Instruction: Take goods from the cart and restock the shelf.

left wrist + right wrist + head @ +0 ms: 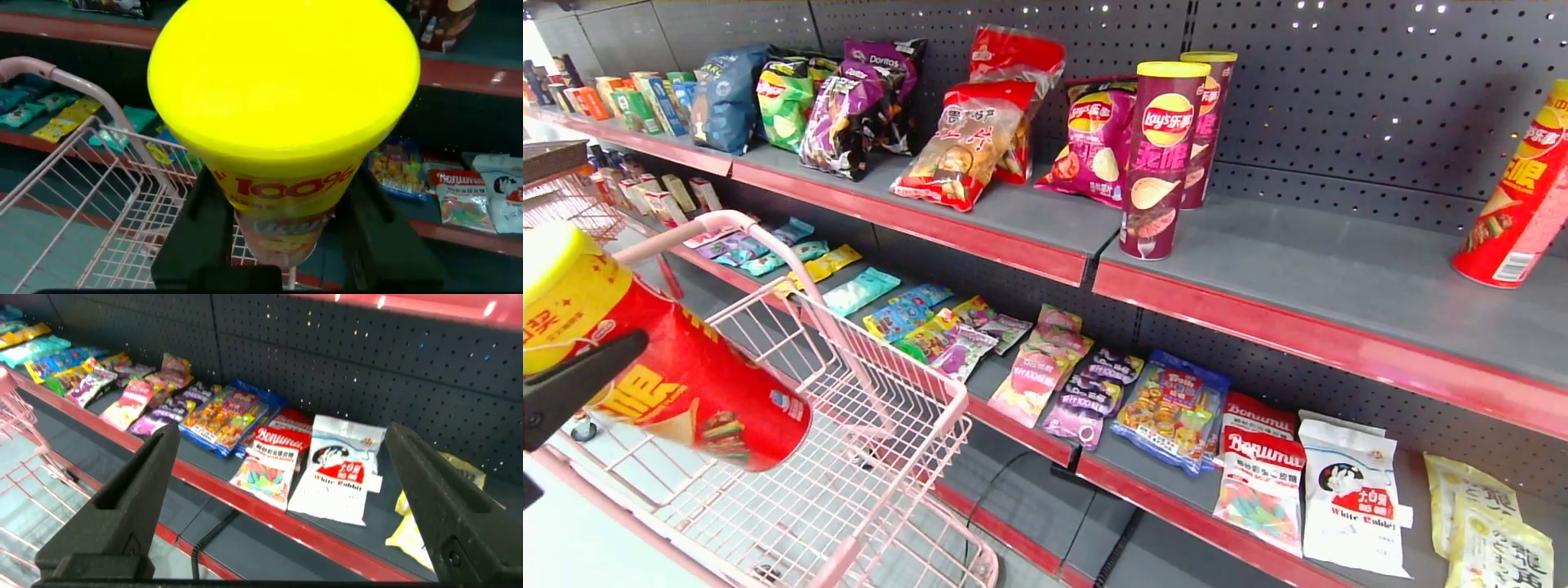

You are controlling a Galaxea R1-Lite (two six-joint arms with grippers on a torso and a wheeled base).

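Grey pegboard shelving with red edges runs across the back, with chip bags and tall cans up on the upper shelf (1298,253). The left gripper (282,237) is clamped tight on a red chip can (686,384) with a yellow lid, tilted, the pink cart (882,347) right beneath it. The right gripper (282,498) has its fingers spread wide, holding nothing, and just beyond it candy bags (278,457) lie on the lower shelf (1143,478).
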